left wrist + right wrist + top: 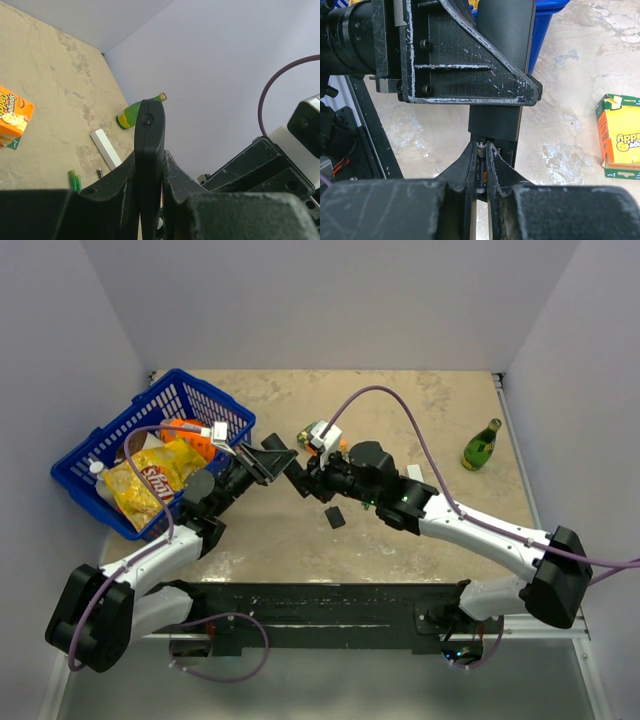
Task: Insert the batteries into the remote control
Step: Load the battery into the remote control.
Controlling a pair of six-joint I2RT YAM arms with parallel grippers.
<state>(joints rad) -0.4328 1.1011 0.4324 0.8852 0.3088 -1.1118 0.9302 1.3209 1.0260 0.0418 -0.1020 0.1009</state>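
Note:
My left gripper (150, 161) is shut on the black remote control (149, 130) and holds it edge-up above the table. In the top view this gripper (266, 462) meets my right gripper (306, 481) at the table's middle. In the right wrist view the remote control (501, 115) hangs with its open compartment at the lower end. My right gripper (482, 149) is shut on one of the batteries (481, 172), whose top end sits at that compartment. A green battery (75, 181) lies on the table. The small black cover (335, 517) lies below the grippers.
A blue basket (112, 435) with snack bags stands at the left. A green glass bottle (481, 446) lies at the back right. A white bar (106, 149) and an orange juice box (620, 135) lie on the table near the grippers.

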